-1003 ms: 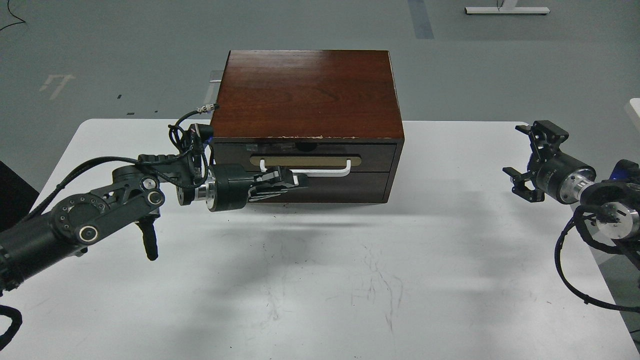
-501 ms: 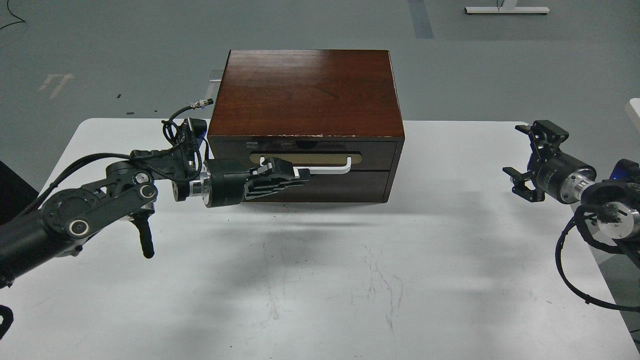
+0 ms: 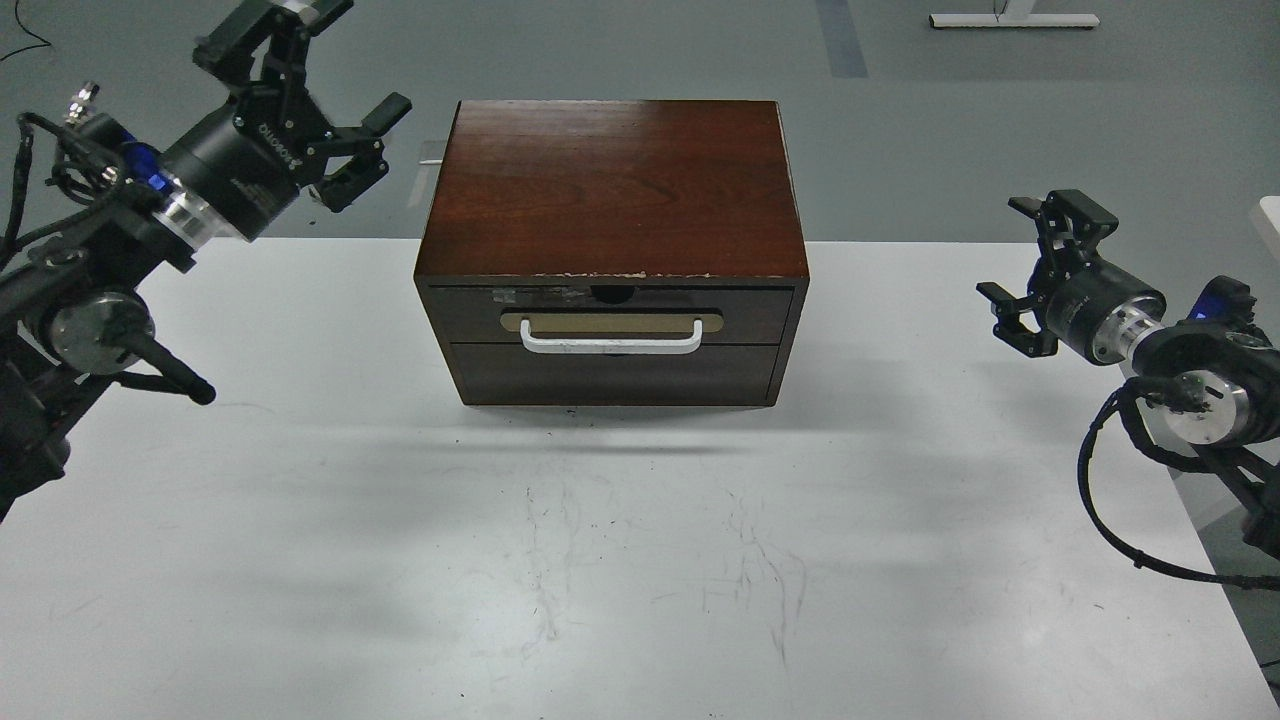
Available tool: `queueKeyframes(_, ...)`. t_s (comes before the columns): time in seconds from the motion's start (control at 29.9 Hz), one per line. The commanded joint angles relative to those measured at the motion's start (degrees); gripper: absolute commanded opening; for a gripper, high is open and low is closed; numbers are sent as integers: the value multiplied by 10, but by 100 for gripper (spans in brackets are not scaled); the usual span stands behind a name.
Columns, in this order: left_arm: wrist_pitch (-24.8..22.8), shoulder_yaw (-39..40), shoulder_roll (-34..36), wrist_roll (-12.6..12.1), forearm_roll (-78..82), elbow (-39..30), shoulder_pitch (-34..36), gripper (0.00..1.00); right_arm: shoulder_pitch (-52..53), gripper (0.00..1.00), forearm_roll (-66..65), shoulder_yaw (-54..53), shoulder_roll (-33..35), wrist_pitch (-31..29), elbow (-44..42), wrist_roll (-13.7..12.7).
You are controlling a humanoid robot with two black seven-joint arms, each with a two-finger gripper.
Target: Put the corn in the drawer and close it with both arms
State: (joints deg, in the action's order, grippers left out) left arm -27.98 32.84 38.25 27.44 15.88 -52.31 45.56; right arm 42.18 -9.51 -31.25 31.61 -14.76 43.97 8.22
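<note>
The drawer sits shut in the wooden box on the white counter, w/ left end effector raised up-left of the box, fingers wide, and right end effector well right of it, also wide, both empty.

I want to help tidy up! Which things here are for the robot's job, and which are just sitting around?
For the job:
- drawer, shut, with its white handle
- left gripper, open and empty
- right gripper, open and empty
- the corn: not in view

Just there:
- white table
- plain dark panel under the drawer
- white frame on the floor behind
</note>
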Motion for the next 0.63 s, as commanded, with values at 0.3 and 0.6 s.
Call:
queueKeyframes(0.3, 0, 1, -34, -80, -57, 150, -79, 98, 0, 100, 3, -23, -59, 27, 2, 83)
queueKeyframes(0.6, 0, -1, -43, -85, -59, 141, -91, 98, 16, 100, 3, -33, -81, 36, 1, 84)
